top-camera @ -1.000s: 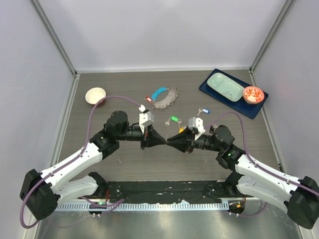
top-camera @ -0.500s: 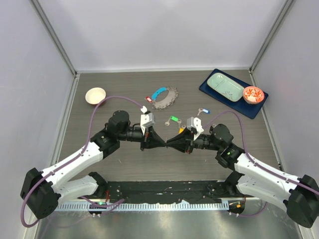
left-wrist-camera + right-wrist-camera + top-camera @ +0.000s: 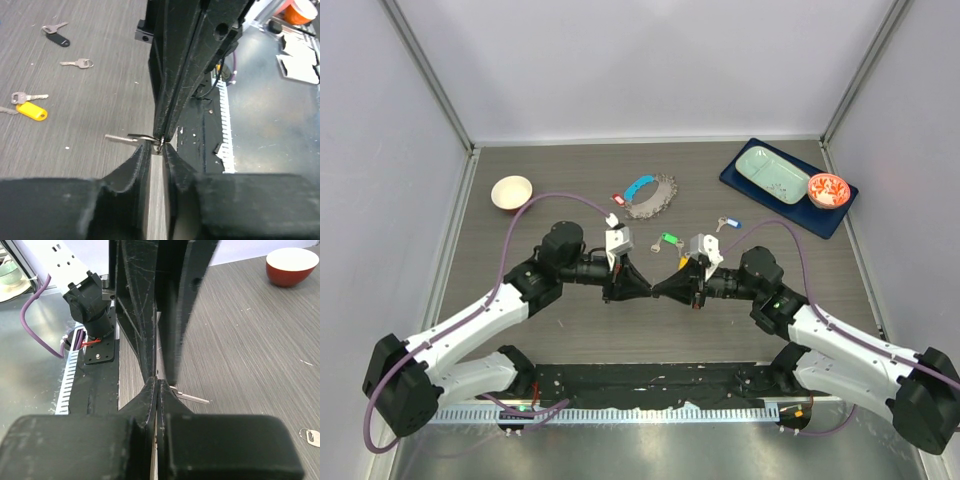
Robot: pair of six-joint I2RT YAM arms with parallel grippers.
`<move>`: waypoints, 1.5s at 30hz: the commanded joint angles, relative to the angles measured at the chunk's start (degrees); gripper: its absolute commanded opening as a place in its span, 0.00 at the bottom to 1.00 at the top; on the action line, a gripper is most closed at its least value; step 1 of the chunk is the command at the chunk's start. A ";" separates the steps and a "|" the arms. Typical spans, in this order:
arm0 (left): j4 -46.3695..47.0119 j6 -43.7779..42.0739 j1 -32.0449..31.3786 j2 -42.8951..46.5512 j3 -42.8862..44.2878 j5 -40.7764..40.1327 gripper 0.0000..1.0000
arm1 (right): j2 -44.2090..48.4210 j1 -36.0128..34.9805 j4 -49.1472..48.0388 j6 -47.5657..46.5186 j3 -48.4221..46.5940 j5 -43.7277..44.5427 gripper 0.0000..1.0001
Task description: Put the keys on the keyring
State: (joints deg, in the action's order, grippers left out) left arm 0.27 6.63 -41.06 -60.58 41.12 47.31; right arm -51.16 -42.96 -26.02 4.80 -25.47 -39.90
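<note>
key (image 3: 120, 137) shows only in wrist views, pinched in right jaws; left jaws narrowly parted.

Keyring (image 3: 653, 195): a grey chain loop with blue strap and red tag, lay flat, farthest from me. The green-tagged key (image 3: 667, 239), blue-tagged key (image 3: 727, 224), black-tagged key (image 3: 56, 36), yellow-tagged key (image 3: 27, 107) and plain silver key (image 3: 77, 63) lay flat, scattered nearer. A pinched key (image 3: 190, 398) jutted sideways from my right gripper (image 3: 157, 382), tips closed.
</note>
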 commanded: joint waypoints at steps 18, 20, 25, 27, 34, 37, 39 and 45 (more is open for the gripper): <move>-28.21 8.04 -0.43 22.33 7.12 -54.59 0.81 | 0.36 -0.37 34.89 3.64 -6.25 23.09 0.01; -32.08 7.61 -0.43 24.35 7.74 -55.57 0.81 | -2.52 -0.28 35.25 4.25 -6.43 25.13 0.01; -35.43 5.67 -0.43 31.74 5.38 -59.87 0.82 | -10.62 -0.37 36.30 3.20 -9.06 30.75 0.01; -35.08 5.58 -0.43 33.58 4.06 -60.67 0.82 | -14.04 -0.37 36.13 1.62 -10.38 31.55 0.01; -35.43 5.23 -0.51 37.11 2.38 -61.90 0.82 | -27.92 -0.46 26.75 -1.63 -14.34 31.99 0.01; -35.69 5.23 -0.43 37.29 2.21 -62.69 0.82 | -31.28 -0.55 21.39 -1.98 -14.78 30.76 0.01; -35.78 5.23 -0.43 37.46 2.21 -62.69 0.82 | -33.21 -0.63 18.74 -2.51 -14.08 30.76 0.01; -35.69 5.14 -0.16 37.46 1.94 -62.34 0.82 | -34.89 -1.25 10.38 -4.35 -10.57 31.46 0.01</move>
State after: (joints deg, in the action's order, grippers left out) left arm -35.92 12.80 -41.28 -23.46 43.24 -14.48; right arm -86.17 -43.35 -6.15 2.76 -37.52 -9.06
